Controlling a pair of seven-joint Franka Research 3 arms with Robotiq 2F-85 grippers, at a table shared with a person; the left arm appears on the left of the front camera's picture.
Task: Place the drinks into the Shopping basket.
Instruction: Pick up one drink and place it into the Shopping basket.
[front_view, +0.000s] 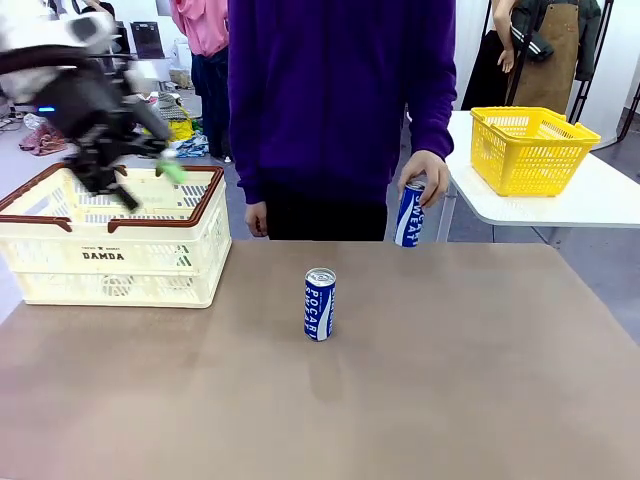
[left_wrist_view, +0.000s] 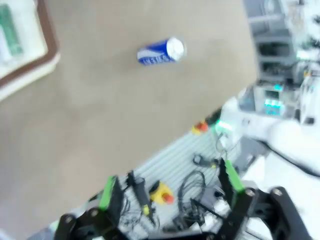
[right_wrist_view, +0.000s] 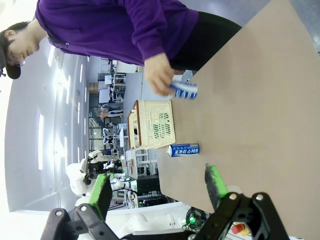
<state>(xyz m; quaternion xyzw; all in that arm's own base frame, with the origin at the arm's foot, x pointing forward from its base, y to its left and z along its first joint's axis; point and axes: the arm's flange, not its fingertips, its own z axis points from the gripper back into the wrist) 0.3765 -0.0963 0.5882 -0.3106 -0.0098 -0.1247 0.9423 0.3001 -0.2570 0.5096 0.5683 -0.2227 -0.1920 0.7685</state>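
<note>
Front view showed us a slim blue metal can (front_view: 319, 304) upright mid-table (front_view: 450, 380), a second blue can (front_view: 409, 212) in the person's hand (front_view: 430, 170) at the far edge, and the cream slotted plastic shopping basket (front_view: 110, 262) at the far left corner. Both pincers were released and empty, the left gripper (front_view: 150, 182) above the basket and the right gripper (right_wrist_view: 159, 189) well back. We judged the cans stiff but thin-walled and slick, best pinched squarely at mid-body.
</note>
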